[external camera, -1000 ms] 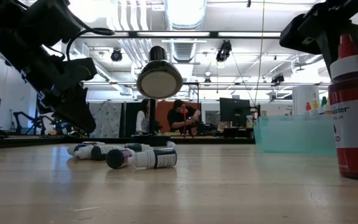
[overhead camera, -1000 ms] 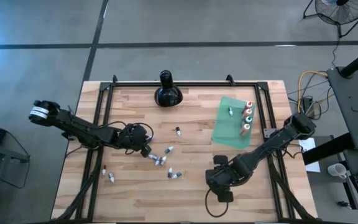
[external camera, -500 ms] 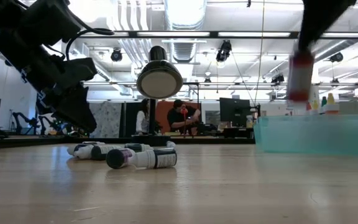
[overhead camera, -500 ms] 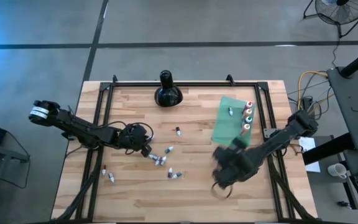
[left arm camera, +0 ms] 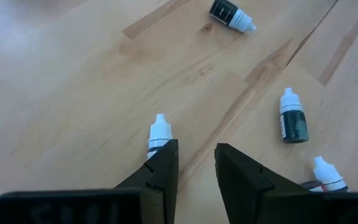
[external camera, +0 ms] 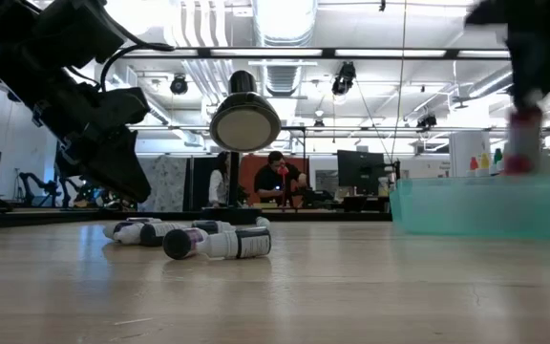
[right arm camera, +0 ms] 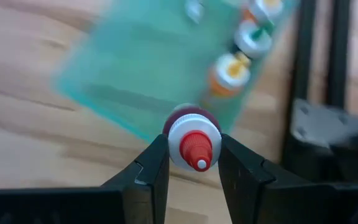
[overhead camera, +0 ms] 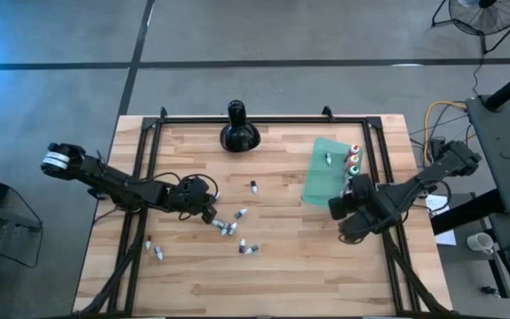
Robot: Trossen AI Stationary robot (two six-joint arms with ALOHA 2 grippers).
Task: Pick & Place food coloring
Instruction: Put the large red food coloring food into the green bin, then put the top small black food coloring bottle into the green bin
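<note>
Wooden worktop (overhead camera: 282, 266) below, and the right end effector (right arm camera: 193, 163) is clamped on a red-tipped food coloring bottle (right arm camera: 193, 145), the teal tray (right arm camera: 148, 68) just ahead. Left end effector (left arm camera: 194, 163), fingers slightly apart, empty, hovers among scattered vials (overhead camera: 233, 229).

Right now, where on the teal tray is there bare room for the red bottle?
The right pincer holds the red bottle. The teal tray is bare along its left and near part; crowded at its right edge, where upright bottles stand, one small vial farther back.
</note>
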